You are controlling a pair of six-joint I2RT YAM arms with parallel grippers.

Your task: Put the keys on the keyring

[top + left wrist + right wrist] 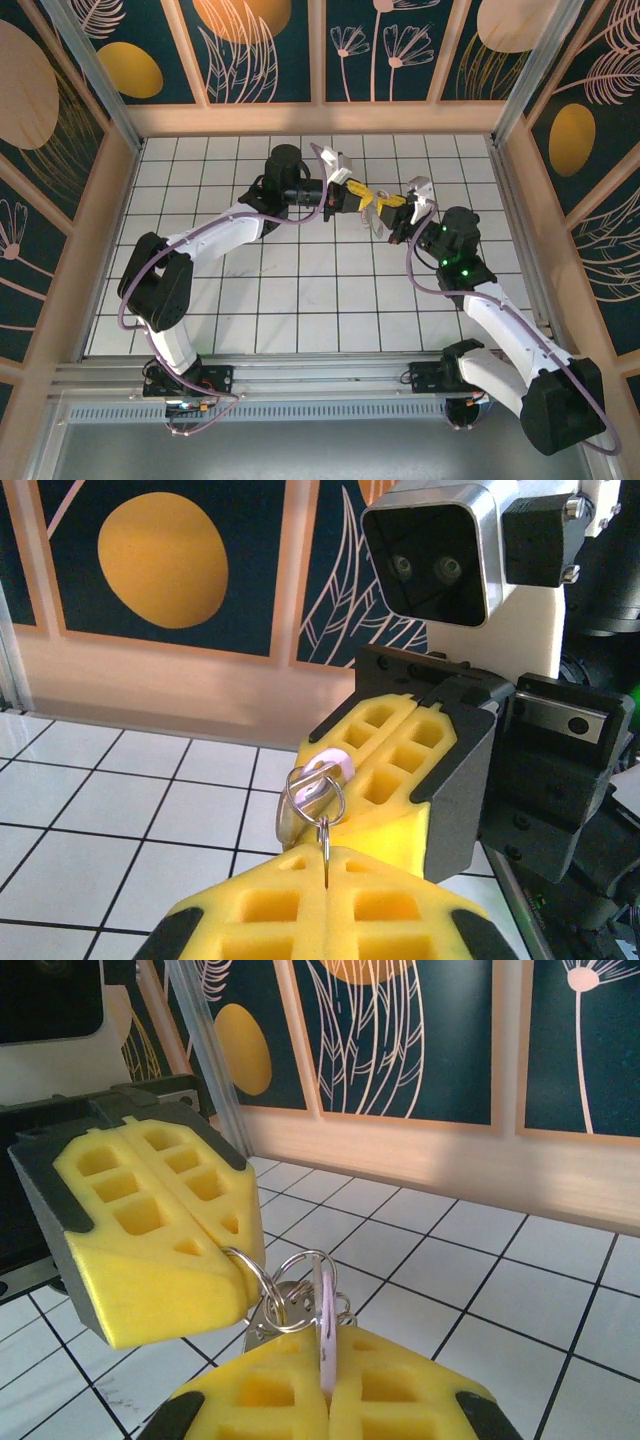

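White square tiles are covering the counter (300, 300), dark wall panels (250, 50) painted with golden ovals and pale leaves are standing around it, and both arms are reaching in to meet above the far middle of the tiles. From overhead, the left hand (360, 197) and the right hand (388, 215) are sitting tip to tip, yellow pads nearly touching. Over on the left wrist camera, the left hand (327, 865) is clenching its pads flat together at the bottom. A thin wire of the silvery keyring (313, 798) is rising straight out of the seam, so that hand is gripping the keyring. Facing it, the right hand (345, 778) is pinching the key (330, 765), with the pale lilac head peeking out between the pads, right against the ring loops. On the right wrist camera, the right hand (328, 1365) is squeezing the key (325, 1325), showing edge-on as a lilac strip standing upright in the seam. The left hand (238, 1272) is sitting at the left, holding the keyring (290, 1295) just beside it. Key and rings are hanging clear of the tiles, between the two hands. Whether the key is threading through a loop, I cannot tell.
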